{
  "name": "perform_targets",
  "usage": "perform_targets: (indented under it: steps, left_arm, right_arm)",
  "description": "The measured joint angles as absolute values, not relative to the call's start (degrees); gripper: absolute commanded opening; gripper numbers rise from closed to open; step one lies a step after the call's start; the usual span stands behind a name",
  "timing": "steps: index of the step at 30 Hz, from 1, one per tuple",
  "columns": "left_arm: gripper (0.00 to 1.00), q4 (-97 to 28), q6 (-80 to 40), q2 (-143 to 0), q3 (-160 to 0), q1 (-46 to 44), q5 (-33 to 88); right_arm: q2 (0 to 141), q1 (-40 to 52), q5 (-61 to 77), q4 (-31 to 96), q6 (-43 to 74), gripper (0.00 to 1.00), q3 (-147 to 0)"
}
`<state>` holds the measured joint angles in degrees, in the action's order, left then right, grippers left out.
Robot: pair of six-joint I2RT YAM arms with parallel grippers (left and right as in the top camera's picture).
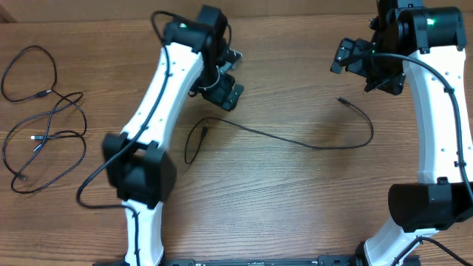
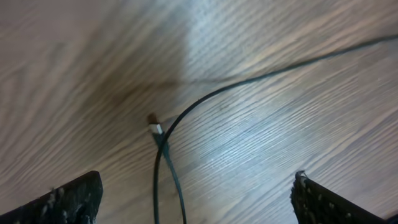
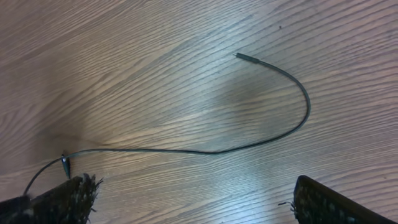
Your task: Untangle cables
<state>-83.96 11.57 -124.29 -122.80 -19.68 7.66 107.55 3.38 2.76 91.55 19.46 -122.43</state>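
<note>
One thin black cable (image 1: 295, 142) lies alone across the middle of the table, from a small loop with a plug (image 1: 204, 131) at its left end to a plug (image 1: 341, 99) at its right end. A pile of tangled black cables (image 1: 44, 125) lies at the far left. My left gripper (image 1: 228, 76) is open and empty above the loop end; its wrist view shows the cable's plug (image 2: 157, 129) between the fingers. My right gripper (image 1: 362, 66) is open and empty above the cable's right end, which shows in the right wrist view (image 3: 249, 58).
The wooden table (image 1: 295, 207) carries only the cables. Each arm's thicker black wire hangs beside it, the left one (image 1: 96, 177) looping near the base. The arm bases stand at the front edge.
</note>
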Motion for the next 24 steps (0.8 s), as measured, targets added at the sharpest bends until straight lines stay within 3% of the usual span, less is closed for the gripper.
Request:
perform_targets:
  steps: [9, 24]
  left_arm:
    - [0.91, -82.13, 22.31, -133.16, -122.54, -21.54, 16.95]
    - [0.82, -73.63, 24.62, -139.15, -122.48, -29.5, 23.75]
  right_arm:
    - [107.55, 3.36, 2.81, 91.72, 19.42, 1.0, -122.43]
    - [107.55, 3.36, 2.81, 91.72, 19.42, 1.0, -122.43]
